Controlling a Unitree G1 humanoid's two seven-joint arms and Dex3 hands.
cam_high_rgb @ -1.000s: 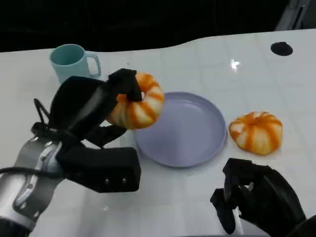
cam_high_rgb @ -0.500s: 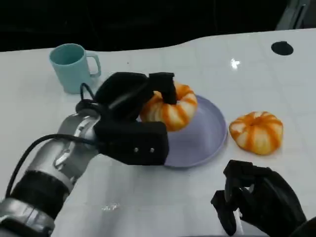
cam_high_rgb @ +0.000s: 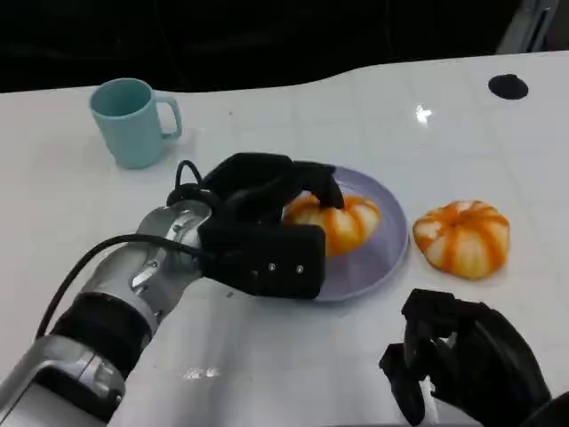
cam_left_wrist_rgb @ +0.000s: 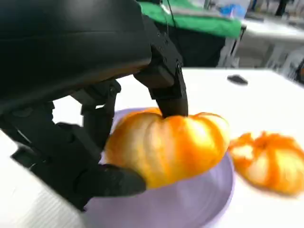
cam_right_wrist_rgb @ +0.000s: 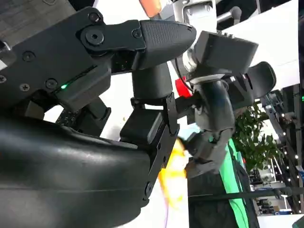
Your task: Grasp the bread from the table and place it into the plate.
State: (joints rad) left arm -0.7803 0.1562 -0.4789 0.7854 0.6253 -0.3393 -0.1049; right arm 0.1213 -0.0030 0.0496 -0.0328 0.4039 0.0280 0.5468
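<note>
Item, from left: teal mug, standing where it stood on the white table. Our left hand has moved right and down since half a second ago; its fingers are opening around the bread, now low inside the lavender plate. Second bread, just beside the plate, unmoved. Our right hand, fingers curled on nothing, unchanged.
</note>
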